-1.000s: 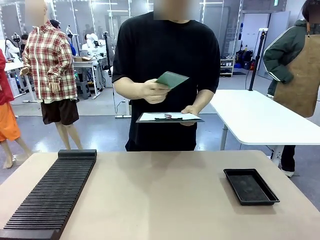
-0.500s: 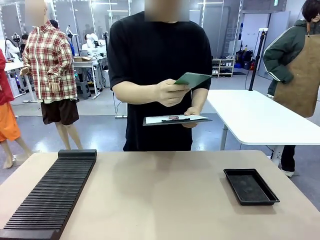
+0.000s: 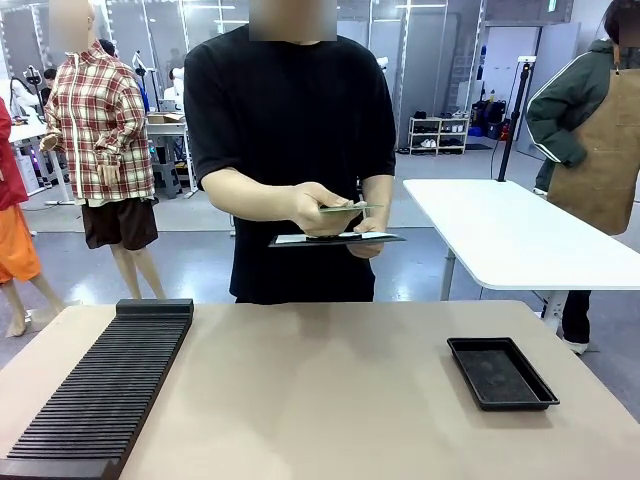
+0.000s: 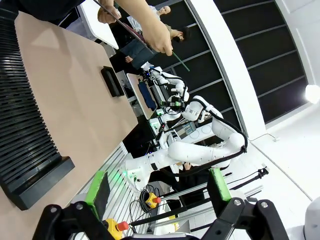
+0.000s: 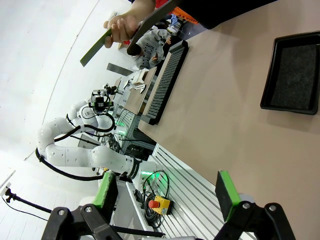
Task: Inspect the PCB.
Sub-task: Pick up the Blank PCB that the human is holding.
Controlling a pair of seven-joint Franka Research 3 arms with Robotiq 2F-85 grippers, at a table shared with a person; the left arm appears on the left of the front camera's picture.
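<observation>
Across the table, a person's hand holds the pale green PCB (image 3: 352, 207) flat and edge-on, just above a dark clipboard (image 3: 335, 239) held in the other hand. In the left wrist view the PCB (image 4: 179, 56) shows as a thin green strip sticking out of the hand. It appears the same way in the right wrist view, PCB (image 5: 95, 50), high at the left. My left gripper (image 4: 159, 187) is open with nothing between its green pads, and it is far from the board. My right gripper (image 5: 166, 195) is also open and holds nothing.
A black tray (image 3: 502, 372) lies on the tan table (image 3: 320, 400) at the right. A long black slotted rack (image 3: 100, 390) runs along the left side. A white table (image 3: 520, 235) stands behind at the right, with another person beside it.
The person has lowered the PCB from a tilted, raised hold to flat just above the clipboard, and has shifted slightly left.
</observation>
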